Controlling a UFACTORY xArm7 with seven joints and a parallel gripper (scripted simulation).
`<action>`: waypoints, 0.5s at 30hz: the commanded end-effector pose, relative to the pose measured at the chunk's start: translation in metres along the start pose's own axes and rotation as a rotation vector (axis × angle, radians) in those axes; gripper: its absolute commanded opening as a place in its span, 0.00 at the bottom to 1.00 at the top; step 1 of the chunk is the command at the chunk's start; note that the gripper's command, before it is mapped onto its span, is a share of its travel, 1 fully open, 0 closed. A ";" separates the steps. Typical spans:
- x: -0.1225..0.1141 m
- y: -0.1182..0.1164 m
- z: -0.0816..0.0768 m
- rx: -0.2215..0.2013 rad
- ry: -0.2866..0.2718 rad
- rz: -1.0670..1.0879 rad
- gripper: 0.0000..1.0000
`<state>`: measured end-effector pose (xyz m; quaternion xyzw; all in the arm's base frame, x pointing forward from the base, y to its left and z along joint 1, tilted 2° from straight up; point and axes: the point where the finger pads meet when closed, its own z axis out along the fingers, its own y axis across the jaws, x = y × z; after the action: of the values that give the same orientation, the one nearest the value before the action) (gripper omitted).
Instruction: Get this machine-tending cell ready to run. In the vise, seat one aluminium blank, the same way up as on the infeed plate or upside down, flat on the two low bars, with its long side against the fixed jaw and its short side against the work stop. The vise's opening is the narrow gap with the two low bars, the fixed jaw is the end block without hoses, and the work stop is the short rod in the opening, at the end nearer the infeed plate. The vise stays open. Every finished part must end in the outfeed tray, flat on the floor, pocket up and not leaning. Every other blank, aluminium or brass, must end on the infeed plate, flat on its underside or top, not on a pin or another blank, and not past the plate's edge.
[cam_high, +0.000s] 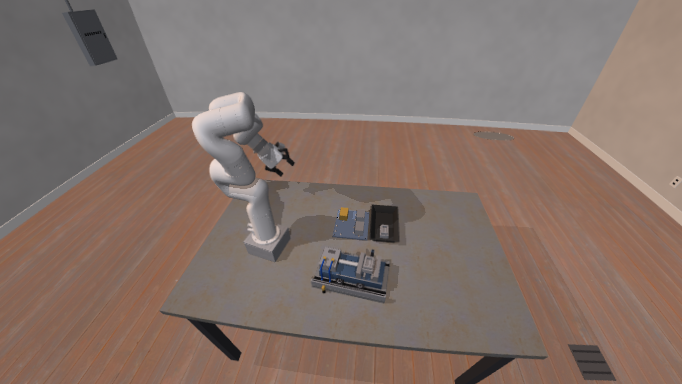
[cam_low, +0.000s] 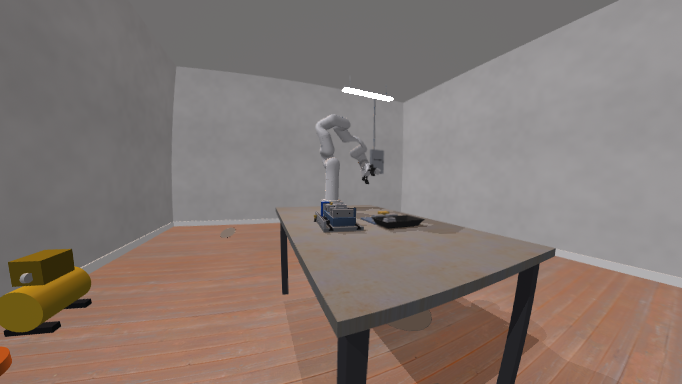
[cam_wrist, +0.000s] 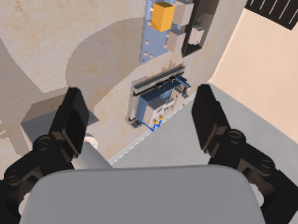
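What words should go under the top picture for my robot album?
White robot arm lifts its open claw high above the vise, infeed plate and outfeed tray.

Top view: I looked down steeply from high above the counter's long side, far enough to take in the room. Exterior view: I sat low and distant, off one counter end, facing along it. Wrist view: I looked past the hand from high above. All three shared the vise.
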<state>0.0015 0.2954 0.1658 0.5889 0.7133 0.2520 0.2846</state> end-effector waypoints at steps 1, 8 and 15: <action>0.002 0.003 0.004 0.032 -0.016 -0.005 1.00; 0.006 0.022 0.035 0.206 -0.092 -0.033 1.00; 0.006 0.045 0.069 0.373 -0.127 -0.039 1.00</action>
<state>0.0617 0.3057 0.1515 0.6264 0.7329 0.1112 0.2409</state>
